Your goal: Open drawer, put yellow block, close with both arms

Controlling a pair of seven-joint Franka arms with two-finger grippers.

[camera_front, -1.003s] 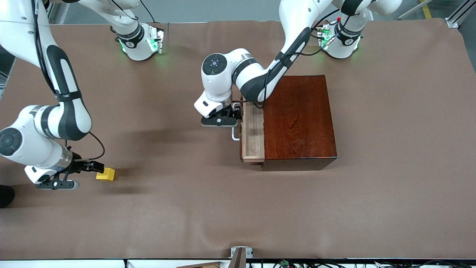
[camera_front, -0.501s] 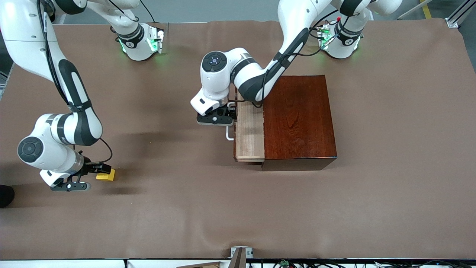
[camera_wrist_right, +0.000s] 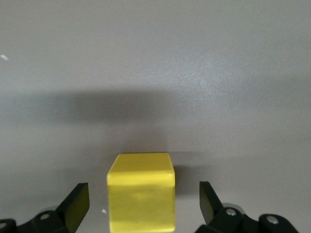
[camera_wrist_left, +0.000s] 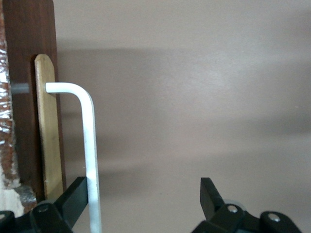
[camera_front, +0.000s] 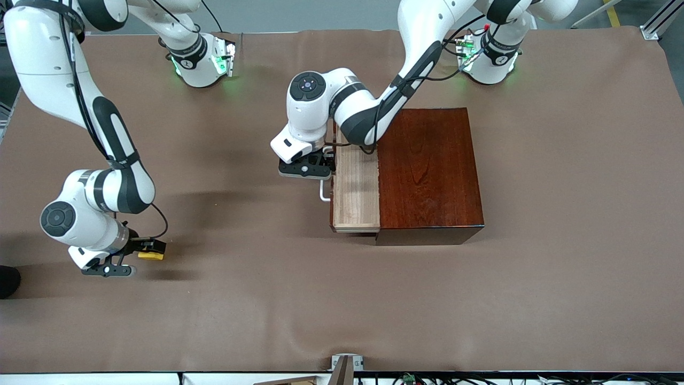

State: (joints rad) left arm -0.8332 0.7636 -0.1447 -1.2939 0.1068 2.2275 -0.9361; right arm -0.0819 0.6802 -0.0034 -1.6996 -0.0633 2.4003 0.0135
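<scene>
Broadly, the brown-covered table (camera_front: 534, 299) carries a glossy dark mahogany box casing (camera_front: 430, 171) toward the left arm's end. From the casing's side that faces the right arm's end, the wide shallow drawer of pale light wood (camera_front: 356, 187) stands partly pulled out, its tray bare inside.

Next come the two white jointed robot arms with black bands. The left arm reaches down over the casing's corner to the drawer's front, and its black two-finger left claw (camera_wrist_left: 146, 204) is spread wide around the white U-shaped bar handle (camera_wrist_left: 90, 145); one finger (camera_wrist_left: 73, 196) touches the bar, the other stands well apart from it. The dark reddish-brown drawer front (camera_wrist_left: 29, 97) shows just beside the handle.

At the right arm's end, nearer the front camera, the right claw (camera_wrist_right: 143, 206) is low at the table, open, with the small bright yellow cube (camera_wrist_right: 141, 196) between its fingers, a gap on each side.
</scene>
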